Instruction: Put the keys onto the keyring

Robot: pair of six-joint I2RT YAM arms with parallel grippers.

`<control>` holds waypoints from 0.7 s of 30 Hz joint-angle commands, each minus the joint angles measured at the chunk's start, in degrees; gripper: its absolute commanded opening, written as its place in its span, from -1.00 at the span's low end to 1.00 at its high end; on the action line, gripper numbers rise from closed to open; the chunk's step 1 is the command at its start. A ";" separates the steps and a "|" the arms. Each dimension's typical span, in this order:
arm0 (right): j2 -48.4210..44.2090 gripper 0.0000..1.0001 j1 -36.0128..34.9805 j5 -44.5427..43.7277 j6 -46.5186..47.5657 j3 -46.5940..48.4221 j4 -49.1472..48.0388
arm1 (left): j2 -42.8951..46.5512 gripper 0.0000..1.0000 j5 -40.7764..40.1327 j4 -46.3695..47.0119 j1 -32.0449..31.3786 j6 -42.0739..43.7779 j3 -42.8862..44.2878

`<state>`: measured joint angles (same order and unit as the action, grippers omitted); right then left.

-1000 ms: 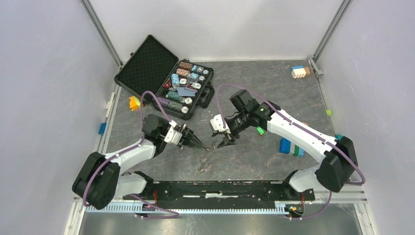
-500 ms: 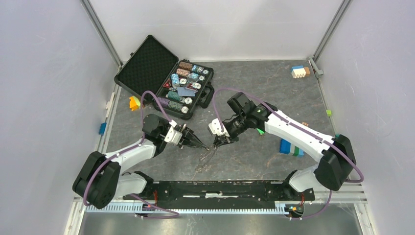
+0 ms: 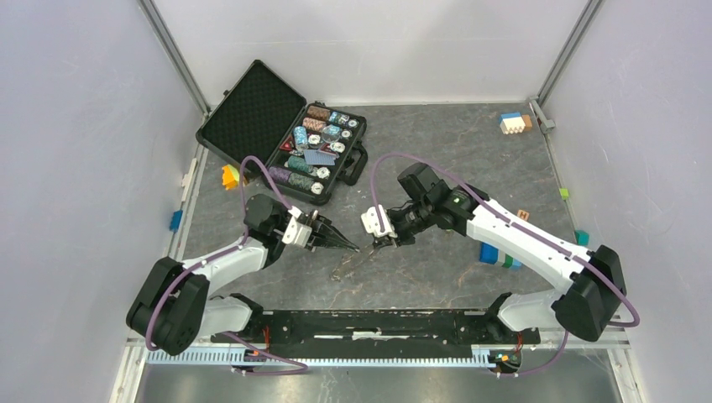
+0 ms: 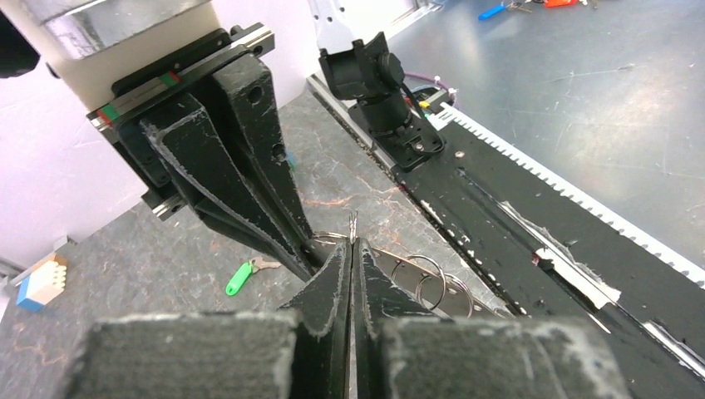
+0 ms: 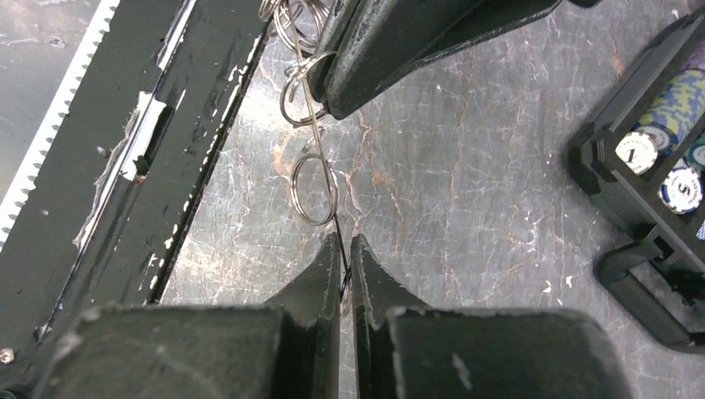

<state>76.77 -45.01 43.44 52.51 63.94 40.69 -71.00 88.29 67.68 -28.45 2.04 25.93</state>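
simply thin grey wire keyring (image 5: 319, 150)

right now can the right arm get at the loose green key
Probably not yet. The right pincer is shut on the keyring, which the left pincer also pinches, so it has no free grip. The green key lies uncovered on the table nearby; releasing first should free the way.

My right fingers (image 5: 320, 278) were about half open a second ago. Now they have moved in a bit and pinched shut on the thin wire of the keyring (image 3: 348, 263). The keyring has slid a little to the left. My right elbow (image 3: 588, 294) swung farther out.
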 commanded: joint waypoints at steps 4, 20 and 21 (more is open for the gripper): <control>-2.16 -0.89 0.28 -4.83 -3.04 -1.74 -5.49 | 0.65 -0.95 -1.02 2.90 0.14 3.23 -1.02; -4.17 -0.96 0.32 -4.00 0.08 -2.43 -2.48 | -1.08 -0.95 -1.21 -0.74 0.98 5.39 -0.89; -4.13 -0.97 0.31 -4.31 0.13 -2.31 -2.46 | -1.22 -0.96 -1.33 -1.17 0.97 5.39 -0.76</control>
<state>74.39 -45.04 41.01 51.81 61.32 38.83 -71.70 86.02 66.96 -27.68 4.29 24.91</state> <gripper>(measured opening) 0.068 0.040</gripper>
